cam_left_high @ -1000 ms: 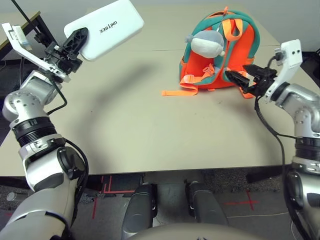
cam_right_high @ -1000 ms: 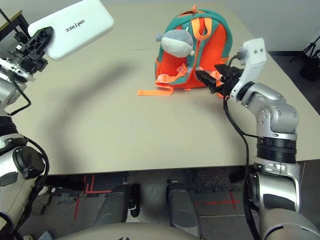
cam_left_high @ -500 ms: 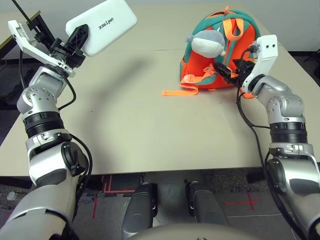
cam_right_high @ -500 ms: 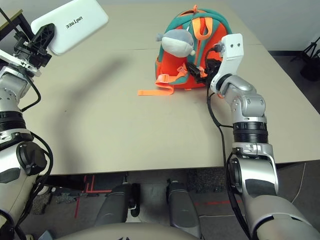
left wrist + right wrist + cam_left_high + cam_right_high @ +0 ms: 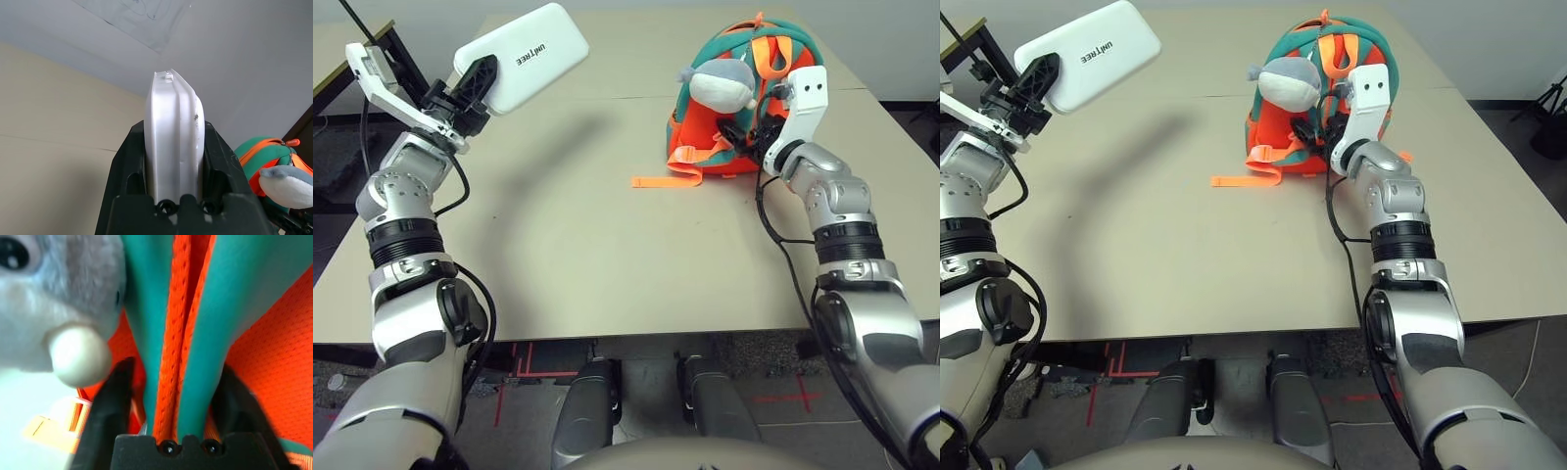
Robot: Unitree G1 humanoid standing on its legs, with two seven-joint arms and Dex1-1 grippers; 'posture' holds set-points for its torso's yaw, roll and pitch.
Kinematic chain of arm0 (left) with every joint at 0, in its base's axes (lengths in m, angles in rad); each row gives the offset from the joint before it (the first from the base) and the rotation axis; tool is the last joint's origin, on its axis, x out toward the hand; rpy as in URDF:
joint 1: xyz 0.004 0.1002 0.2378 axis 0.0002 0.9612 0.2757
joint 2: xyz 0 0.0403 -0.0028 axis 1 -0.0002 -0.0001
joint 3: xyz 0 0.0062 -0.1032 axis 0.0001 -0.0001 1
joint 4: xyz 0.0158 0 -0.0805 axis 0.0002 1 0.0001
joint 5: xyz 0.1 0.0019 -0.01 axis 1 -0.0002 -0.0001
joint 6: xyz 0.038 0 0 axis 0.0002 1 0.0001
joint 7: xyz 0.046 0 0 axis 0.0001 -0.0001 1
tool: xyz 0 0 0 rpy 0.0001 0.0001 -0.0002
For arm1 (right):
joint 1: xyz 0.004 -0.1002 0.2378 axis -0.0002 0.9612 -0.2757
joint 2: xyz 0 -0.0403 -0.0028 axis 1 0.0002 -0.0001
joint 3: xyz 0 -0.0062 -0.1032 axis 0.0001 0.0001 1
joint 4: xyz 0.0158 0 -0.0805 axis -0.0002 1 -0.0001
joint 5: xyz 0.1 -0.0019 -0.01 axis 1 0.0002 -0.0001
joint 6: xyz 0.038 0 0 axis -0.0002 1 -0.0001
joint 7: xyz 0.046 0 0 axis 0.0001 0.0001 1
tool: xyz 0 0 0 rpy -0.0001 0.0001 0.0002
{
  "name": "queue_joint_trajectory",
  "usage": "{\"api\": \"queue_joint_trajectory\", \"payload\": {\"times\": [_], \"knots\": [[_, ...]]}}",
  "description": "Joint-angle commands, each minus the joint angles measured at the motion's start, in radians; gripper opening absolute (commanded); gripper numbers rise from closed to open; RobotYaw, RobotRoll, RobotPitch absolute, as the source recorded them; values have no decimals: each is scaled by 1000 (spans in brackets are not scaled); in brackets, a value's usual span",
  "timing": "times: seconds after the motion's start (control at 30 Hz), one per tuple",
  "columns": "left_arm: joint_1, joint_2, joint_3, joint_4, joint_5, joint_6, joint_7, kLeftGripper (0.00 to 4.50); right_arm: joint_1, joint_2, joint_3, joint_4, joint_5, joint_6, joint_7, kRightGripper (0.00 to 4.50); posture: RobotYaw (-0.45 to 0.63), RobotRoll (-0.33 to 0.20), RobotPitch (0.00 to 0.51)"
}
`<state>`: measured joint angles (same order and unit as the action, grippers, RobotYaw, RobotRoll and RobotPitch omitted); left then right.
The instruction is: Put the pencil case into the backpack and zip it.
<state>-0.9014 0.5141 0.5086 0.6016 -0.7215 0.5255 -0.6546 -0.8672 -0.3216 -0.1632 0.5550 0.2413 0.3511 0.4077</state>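
White rounded-rectangle hard pencil case with small dark lettering (image 5: 533, 54): raised and tilted above the far left part of the table, well apart from the backpack; its shadow falls on the tabletop.
Left gripper with two black fingers (image 5: 171, 181): holding the pencil case, one finger against each broad face, near the case's left end.
Orange child's backpack with teal trim (image 5: 1363, 49): upright toward the far side of the table, strap side facing the robot, top loop up.
Right gripper with two black fingers (image 5: 171, 401): at the front of the backpack, fingers apart on either side of the teal-edged orange straps; whether they press on the fabric cannot be told.
Grey-white plush toy (image 5: 720, 86): hanging on the front of the backpack, just beside the right gripper.
Orange webbing strap (image 5: 661, 182): its loose end lies flat on the table, pointing left from the backpack's base.
Pale beige flat-topped table (image 5: 597, 255): under the backpack, a thin seam running across its far part.
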Motion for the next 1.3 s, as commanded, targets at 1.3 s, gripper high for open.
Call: {"api": "queue_joint_trajectory", "payload": {"times": [1.3], "knots": [[-30,-75,-77,18,44,-50,-9,1276,266,-156,-121,-966,293,604,-91,238,-206,0,123]]}}
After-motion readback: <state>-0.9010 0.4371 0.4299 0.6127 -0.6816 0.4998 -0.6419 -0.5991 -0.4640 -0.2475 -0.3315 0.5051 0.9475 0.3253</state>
